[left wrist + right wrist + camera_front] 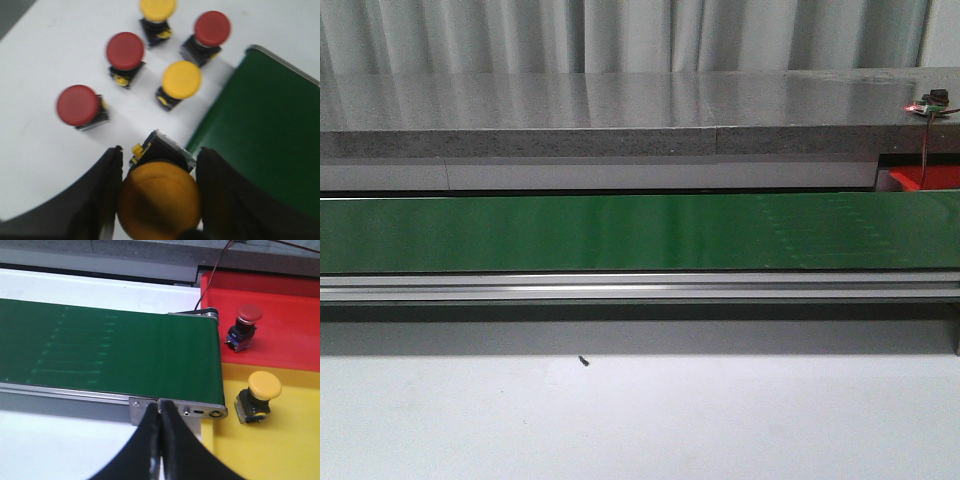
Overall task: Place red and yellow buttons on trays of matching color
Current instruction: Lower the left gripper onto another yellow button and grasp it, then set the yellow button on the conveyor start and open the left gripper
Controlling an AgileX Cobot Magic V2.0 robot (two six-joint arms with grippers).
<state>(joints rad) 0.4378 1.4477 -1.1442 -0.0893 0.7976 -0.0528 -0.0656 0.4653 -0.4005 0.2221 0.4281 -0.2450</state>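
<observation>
In the left wrist view my left gripper (161, 152) is shut on a yellow button (159, 200), with both black fingers against its cap. Beyond it, three red buttons (77, 105) and two yellow buttons (182, 80) stand loose on the white table. My right gripper (161, 412) is shut with nothing in it, near the end of the green belt (125, 350). Past that end, a red button (248, 315) sits on the red tray (290, 345) and a yellow button (265, 386) sits on the yellow tray (280, 450). Neither gripper shows in the front view.
The green conveyor belt (640, 232) runs across the whole front view, with a grey metal rail (640, 290) along its near side. A corner of the red tray (923, 180) shows at the far right. Another stretch of belt (265, 135) lies beside my left gripper.
</observation>
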